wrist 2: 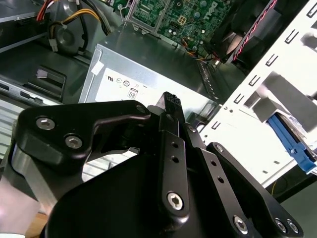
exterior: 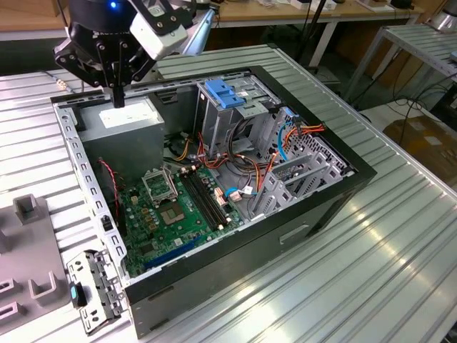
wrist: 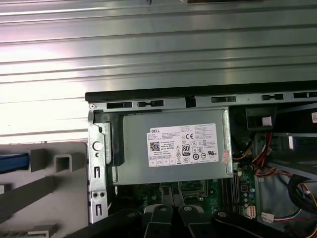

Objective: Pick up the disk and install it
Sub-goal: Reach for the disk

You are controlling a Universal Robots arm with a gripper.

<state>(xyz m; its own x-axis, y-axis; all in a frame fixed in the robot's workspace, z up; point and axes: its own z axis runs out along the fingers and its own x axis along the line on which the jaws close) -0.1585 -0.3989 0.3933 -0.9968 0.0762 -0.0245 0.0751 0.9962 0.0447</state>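
Tool [exterior: 117, 98] above power-supply box [exterior: 132, 118], exterior view's left end of open case [exterior: 359, 174] | fingers closed together, nothing held | disk [wrist: 11, 162] seen by 1 blue rail in first wrist view, seated in grey fixture [exterior: 36, 246] on bench [exterior: 400, 236], outside case wall, well apart from tool

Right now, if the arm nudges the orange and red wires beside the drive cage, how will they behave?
Probably floppy: the wires hang in loose curves, so they should bend aside. Likely light, being thin strands. They may snag rather than move freely, since they seem plugged in near the motherboard.
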